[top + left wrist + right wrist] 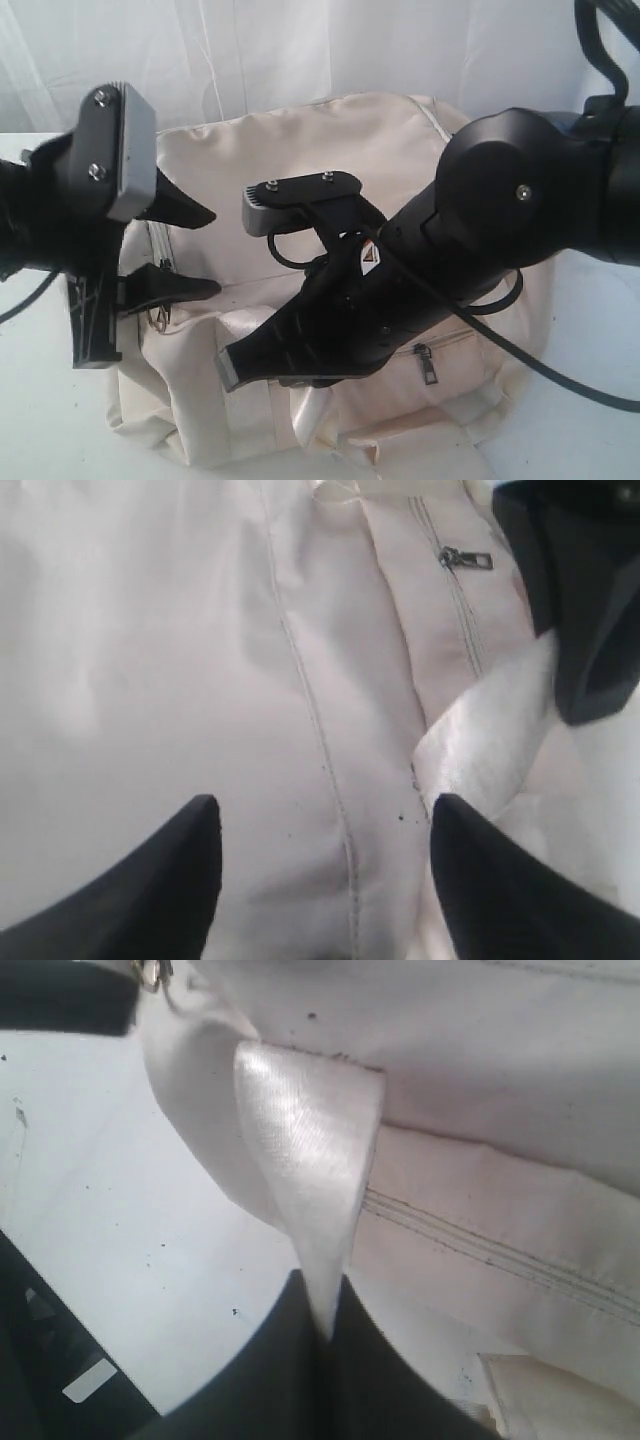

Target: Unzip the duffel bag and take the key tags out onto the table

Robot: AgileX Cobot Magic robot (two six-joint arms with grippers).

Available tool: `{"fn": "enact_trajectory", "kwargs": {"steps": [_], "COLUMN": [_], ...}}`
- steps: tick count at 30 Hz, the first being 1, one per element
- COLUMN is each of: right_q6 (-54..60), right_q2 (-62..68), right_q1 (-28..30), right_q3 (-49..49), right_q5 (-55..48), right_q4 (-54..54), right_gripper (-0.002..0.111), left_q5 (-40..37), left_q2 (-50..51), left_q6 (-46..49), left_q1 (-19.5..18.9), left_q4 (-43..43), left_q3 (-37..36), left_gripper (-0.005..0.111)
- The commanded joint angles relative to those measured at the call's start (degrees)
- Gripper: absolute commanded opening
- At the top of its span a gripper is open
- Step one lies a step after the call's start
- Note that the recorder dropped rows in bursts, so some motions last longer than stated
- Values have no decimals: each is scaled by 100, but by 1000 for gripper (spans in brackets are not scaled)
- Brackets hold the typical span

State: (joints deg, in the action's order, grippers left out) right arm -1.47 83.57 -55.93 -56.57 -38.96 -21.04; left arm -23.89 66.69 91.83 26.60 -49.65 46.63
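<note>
The left hand hangs released, jaws spread, the duffel bag just beneath it on the counter. The right hand is clenched on 1 satin strap of the bag.

You're in a lab-style robot test bay: a plain white desk, a white draped curtain shutting off the background, and two black cabled arms over it.
</note>
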Motion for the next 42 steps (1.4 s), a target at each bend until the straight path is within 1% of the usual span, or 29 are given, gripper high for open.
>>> {"fn": "enact_trajectory", "kwargs": {"steps": [1, 3, 4, 5, 7, 8, 11, 13, 16, 18, 21, 25, 29, 35, 39, 42], "right_q6": [-24, -24, -24, -24, -24, -24, -24, -24, -24, -24, -24, -24, -24, -24, -24, -24], "right_q2": [-42, -42, -42, -42, -42, -42, -42, -42, -42, -42, -42, -42, -42, -42, -42, -42], "right_q1": [0, 0, 0, 0, 0, 0, 0, 0, 0, 0, 0, 0, 0, 0, 0, 0], "right_q3": [8, 8, 8, 8, 8, 8, 8, 8, 8, 8, 8, 8, 8, 8, 8, 8], "right_q5": [-54, -44, -44, -44, -23, -23, 18, 43, 30, 21, 35, 45, 45, 45, 67, 67], "right_q4": [21, 21, 21, 21, 21, 21, 21, 21, 21, 21, 21, 21, 21, 21, 21, 21], "right_gripper": [0, 0, 0, 0, 0, 0, 0, 0, 0, 0, 0, 0, 0, 0, 0, 0], "left_q5": [-446, -842, -1119, -1424, -1966, -2080, -2007, -1659, -946, -526, -102, -67, -273, -139, 224, 437], "left_q2": [-655, -819, -897, -922, -935, -935, -910, -899, -899, -890, -822, -761, -667, -306, -76, 57], "left_q6": [-2703, -3861, -4600, -5120, -5873, -6107, -6831, -7119, -7417, -7431, -7467, -7507, -7507, -7494, -7208, -7211], "left_q1": [11, 11, 11, 11, 11, 11, 11, 11, 11, 11, 11, 11, 11, 11, 11, 11], "left_q4": [434, 792, 973, 1162, 1642, 1856, 2526, 2870, 2955, 2925, 2742, 2108, 1795, 1794, 1794, 1794], "left_q3": [10, 10, 10, 10, 10, 10, -96, -233, -492, -619, -678, -678, -678, -678, -678, -678], "left_gripper": [64, 64, 64, 64, 64, 64, 64, 64, 64, 64, 64, 64, 64, 64, 64, 64]}}
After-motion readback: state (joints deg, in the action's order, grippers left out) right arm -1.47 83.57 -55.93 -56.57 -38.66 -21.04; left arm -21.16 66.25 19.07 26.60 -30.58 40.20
